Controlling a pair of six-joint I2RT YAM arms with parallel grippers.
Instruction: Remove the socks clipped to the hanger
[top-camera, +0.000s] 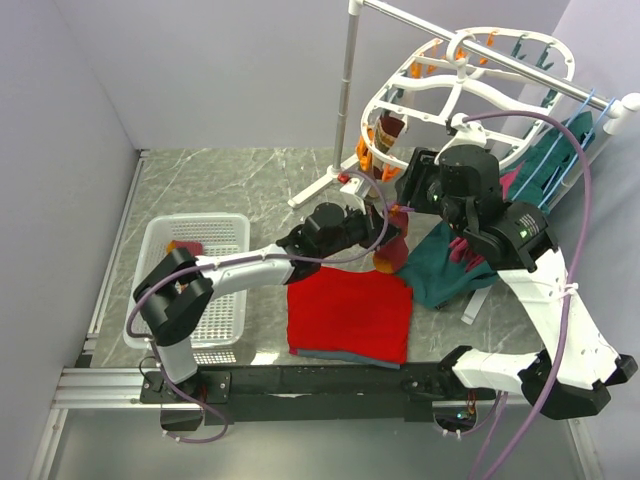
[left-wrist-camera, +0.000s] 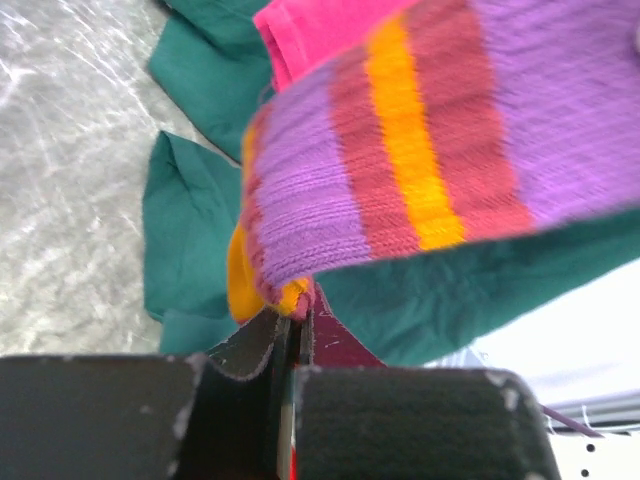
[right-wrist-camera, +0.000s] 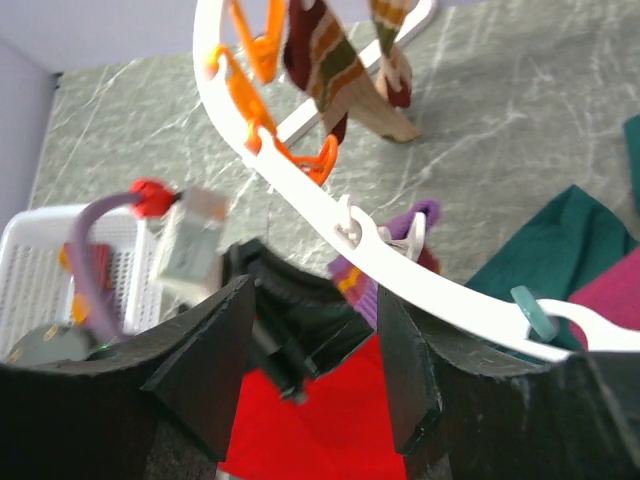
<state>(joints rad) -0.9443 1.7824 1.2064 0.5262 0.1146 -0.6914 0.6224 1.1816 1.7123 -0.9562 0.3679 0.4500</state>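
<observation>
1. You are on the pulling step. Your left gripper (left-wrist-camera: 290, 332) is pressed together and pinches the yellow edge of the purple striped sock (left-wrist-camera: 400, 170).
2. That sock hangs right above the left tips. Its top is clipped to the white hanger (right-wrist-camera: 460, 295), higher up and away from them.
3. Your right gripper (right-wrist-camera: 315, 295) is partly open and holds nothing. The hanger's frame runs just past its tips.
4. Next, I think you should pull the sock down and away from the frame until it comes free. The hanger may swing, so the right gripper could steady it.
5. A brown striped sock (right-wrist-camera: 325, 60) hangs farther out past the right tips.
6. Under both grippers is a grey marble table (top-camera: 230, 180). A red cloth (top-camera: 350, 310) lies below the left gripper. A teal garment (left-wrist-camera: 190, 230) lies beyond the left gripper's tips. A white basket (top-camera: 200, 218) sits beside the left arm. Pale walls (top-camera: 200, 70) close in the room.
</observation>
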